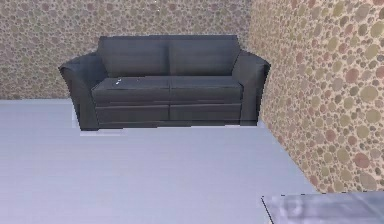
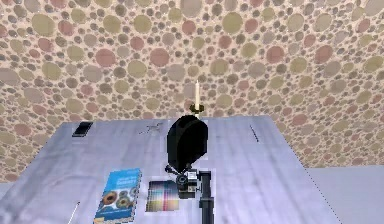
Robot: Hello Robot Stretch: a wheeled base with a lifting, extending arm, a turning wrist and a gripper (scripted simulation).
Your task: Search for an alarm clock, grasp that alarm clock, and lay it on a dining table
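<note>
The arm (image 2: 206, 200) rises as a dark bar from the arm side view's bottom edge, just right of the middle, reaching out over the bench (image 2: 270, 165). At its far end the end effector (image 2: 181, 178) sits just below a black round thing (image 2: 187, 142), clock-like in shape, at the bench's middle. The two run together, so I cannot tell how the fingers are set or whether they hold anything. A candle (image 2: 197, 95) stands behind, its base hidden. A blue book (image 2: 118, 192) lies left of the arm. In the forward view a sofa (image 1: 165, 80) carries a small pale thing (image 1: 118, 82), too small to name.
</note>
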